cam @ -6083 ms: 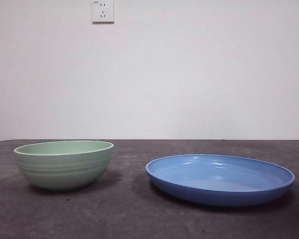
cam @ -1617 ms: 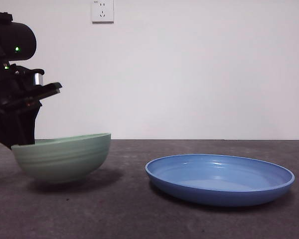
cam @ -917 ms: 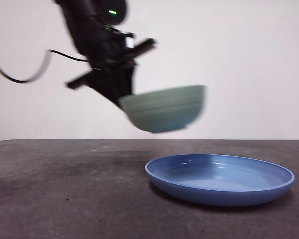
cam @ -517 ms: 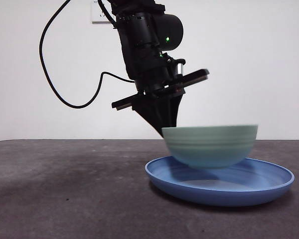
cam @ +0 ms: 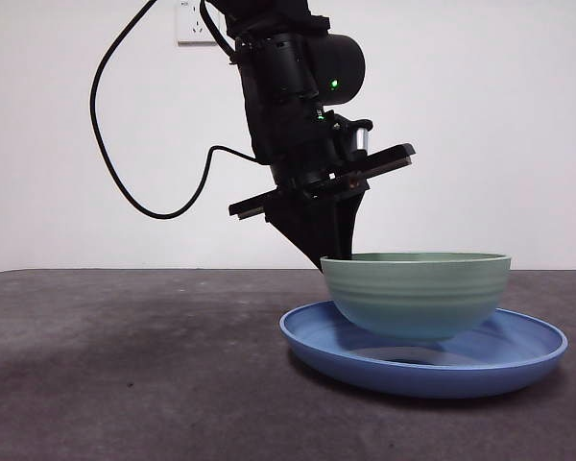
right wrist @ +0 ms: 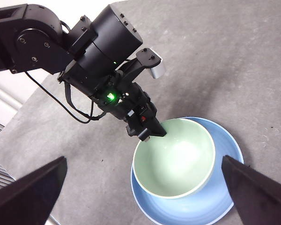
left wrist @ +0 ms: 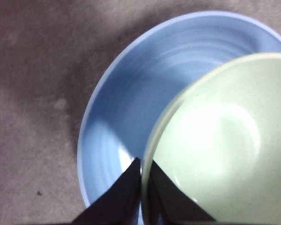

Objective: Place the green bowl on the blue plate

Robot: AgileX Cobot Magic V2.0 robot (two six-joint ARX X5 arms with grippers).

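Mint-green bowl [cam: 415,293], lowered from a half-second ago, now low over blue plate [cam: 422,370] at lower right, rim pinched by left gripper [left wrist: 141,174]; release next.

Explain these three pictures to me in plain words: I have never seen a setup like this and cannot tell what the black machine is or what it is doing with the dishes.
This is a robot with two arms at a table, each ending in a two-jawed gripper. One picture looks level across the grey table; the other two come from cameras on the arms' wrists.

The left gripper pinches the rim of the green bowl, one jaw inside and one outside. The bowl is level and sits within the blue plate, low over or on its floor; contact cannot be seen. The front view shows that same arm as the big black shape.

The right gripper waits high above, open and empty, looking down on the scene.

A wall socket shows behind.
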